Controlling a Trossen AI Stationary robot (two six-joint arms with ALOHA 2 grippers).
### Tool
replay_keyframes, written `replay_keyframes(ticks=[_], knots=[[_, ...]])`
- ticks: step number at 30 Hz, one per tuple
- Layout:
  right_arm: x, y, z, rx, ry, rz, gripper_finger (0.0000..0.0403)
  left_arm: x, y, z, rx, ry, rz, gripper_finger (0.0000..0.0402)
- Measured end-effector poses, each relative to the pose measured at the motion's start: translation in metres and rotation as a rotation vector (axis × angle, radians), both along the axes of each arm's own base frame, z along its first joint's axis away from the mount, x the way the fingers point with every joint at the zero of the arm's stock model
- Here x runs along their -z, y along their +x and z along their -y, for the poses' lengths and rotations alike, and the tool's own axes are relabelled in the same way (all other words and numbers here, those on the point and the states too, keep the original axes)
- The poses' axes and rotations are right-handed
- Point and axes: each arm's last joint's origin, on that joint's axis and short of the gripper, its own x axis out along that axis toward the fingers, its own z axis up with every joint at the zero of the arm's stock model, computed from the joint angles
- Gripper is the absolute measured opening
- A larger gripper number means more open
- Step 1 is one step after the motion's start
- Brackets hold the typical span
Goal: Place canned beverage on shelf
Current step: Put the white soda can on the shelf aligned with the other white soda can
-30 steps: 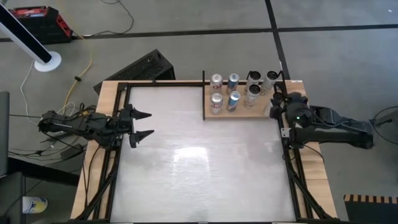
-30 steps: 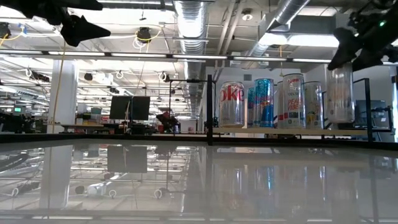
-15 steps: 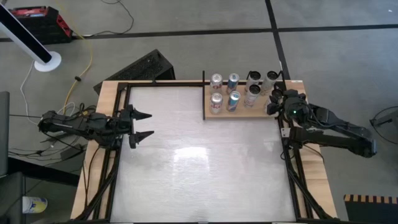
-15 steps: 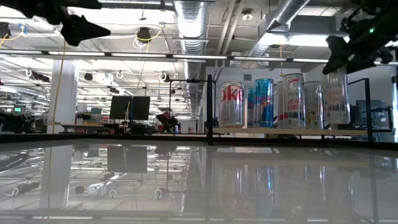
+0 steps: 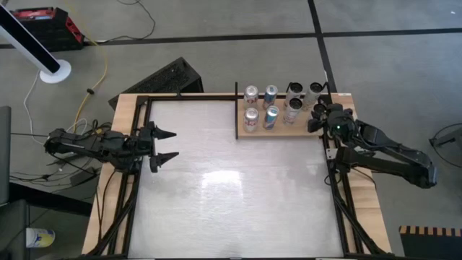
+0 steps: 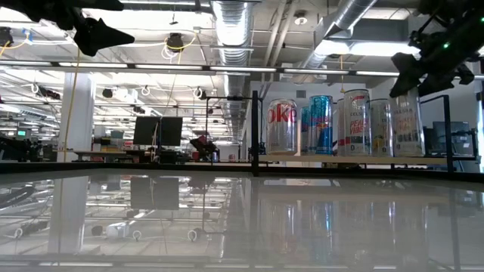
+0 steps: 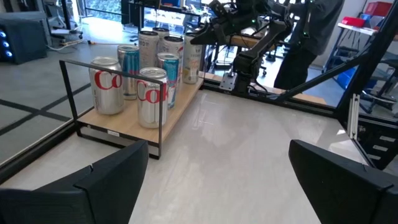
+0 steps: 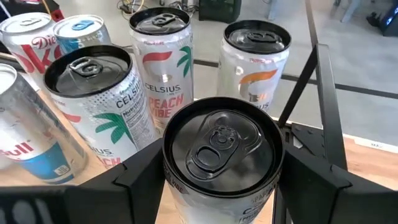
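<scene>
The wooden shelf with black rails lies at the table's far right and carries several upright cans: Coke, blue Red Bull and Celsius. My right gripper is over the shelf's right end, shut on a black-topped Celsius can that stands beside the others. My left gripper is open and empty, held above the table's left side; its view shows the shelf far off. My right gripper pinches the can's upper side wall just below the rim, one finger on each side. The fingers come from above, slanting in from the table's right. The can is upright, its base level with the other cans' bases on the board.
A black rail post stands close behind the held can at the shelf's right end. Another rail closes the left end. The white tabletop spreads wide in front of the shelf. A person stands beyond the table.
My right gripper has gone a little toward the table's far edge and down with the can. The can hung tilted and above the board a second ago. Now it is upright, its base at the level of the other cans.
</scene>
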Motion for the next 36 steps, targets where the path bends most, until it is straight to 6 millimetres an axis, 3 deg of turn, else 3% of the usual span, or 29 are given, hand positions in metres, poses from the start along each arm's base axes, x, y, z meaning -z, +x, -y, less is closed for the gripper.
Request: replay_keyframes(ticks=[8,19,29,36], knots=[[0.0,0.0,0.0,0.001,-0.002,-0.004,0.0292,0.001,0.0,0.0,0.009,0.0,-0.005,0.0373],[-0.006,0.0,0.001,0.01,-0.025,0.035,0.0369,0.001,0.0,0.0,0.011,0.002,-0.01,0.0373],[-0.035,-0.002,0.0,0.06,-0.025,0.211,0.0369,0.003,0.0,0.0,0.011,0.006,-0.029,0.0373],[-0.025,0.013,0.008,0.16,0.07,0.167,0.0369,0.003,0.0,0.0,0.012,0.01,-0.031,0.0373]])
